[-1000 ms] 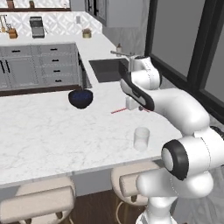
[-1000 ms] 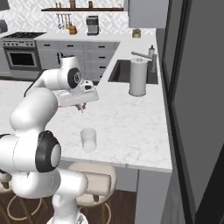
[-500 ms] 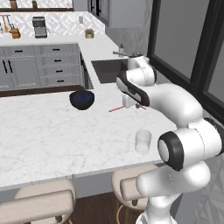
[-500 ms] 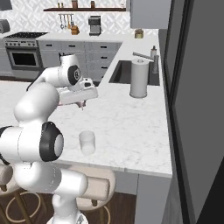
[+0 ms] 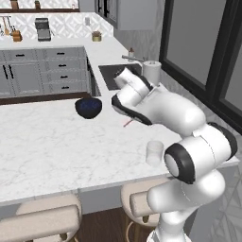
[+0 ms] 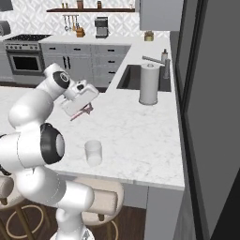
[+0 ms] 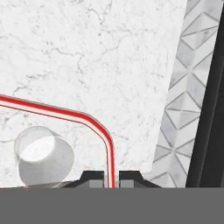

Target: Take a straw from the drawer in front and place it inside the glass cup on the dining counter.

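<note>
Two dark fingertips [image 7: 97, 176] stand at the bottom of the hand view with the straw [image 7: 94, 124] pinched between them; the jaws are closed on its end, and the straw runs up from the grip, bends and trails off to the left edge as a red-and-cream stripe; in the right base view the gripper [image 6: 86, 108] hangs above the marble surface [image 6: 140, 136] with the straw [image 6: 79, 114] slanting down out of it; in the left base view the straw [image 5: 128, 122] shows as a short red line just under the arm; the cup [image 6: 93, 152] stands upright on the surface, nearer the front edge than the gripper and apart from it; in the hand view the cup [image 7: 41, 157] lies low and left of the fingertips, the straw clear of its rim; a dark bowl [image 5: 88, 107] sits further back on the surface, and a paper towel roll [image 6: 149, 83] stands by the sink.
</note>
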Robot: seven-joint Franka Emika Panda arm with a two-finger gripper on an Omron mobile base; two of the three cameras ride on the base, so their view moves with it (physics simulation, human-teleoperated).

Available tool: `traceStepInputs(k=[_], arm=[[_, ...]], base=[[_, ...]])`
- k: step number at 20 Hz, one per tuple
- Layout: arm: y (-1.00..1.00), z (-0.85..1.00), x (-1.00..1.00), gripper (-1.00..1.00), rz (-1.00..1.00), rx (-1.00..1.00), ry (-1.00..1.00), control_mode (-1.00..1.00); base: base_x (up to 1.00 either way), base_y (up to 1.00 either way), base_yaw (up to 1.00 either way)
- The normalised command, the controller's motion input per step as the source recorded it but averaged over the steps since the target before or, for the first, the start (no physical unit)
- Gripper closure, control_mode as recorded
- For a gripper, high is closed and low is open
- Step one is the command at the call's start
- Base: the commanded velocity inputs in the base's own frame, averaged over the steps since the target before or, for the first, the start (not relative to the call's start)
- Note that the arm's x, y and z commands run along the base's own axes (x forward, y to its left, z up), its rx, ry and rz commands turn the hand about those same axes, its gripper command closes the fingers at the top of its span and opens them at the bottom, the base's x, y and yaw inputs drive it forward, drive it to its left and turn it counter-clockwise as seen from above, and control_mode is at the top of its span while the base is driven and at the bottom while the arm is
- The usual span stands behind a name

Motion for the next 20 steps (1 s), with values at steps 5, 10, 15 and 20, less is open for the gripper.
traceStepInputs(k=[5, 10, 15, 20], arm=[[-0.09, 0.02, 0.0, 1.0, -0.12, -0.37, 0.0, -1.0], [-0.15, 0.17, -0.15, 1.0, -0.09, -0.25, 0.0, -1.0], [-0.09, 0.08, -0.47, 1.0, -0.02, -0.12, 0.02, -1.0], [-0.02, 0.0, -0.48, 1.0, -0.02, -0.11, 0.01, -1.0]], base=[[0.0, 0.0, 0.0], [0.0, 0.0, 0.0], [0.0, 0.0, 0.0], [0.0, 0.0, 0.0]])
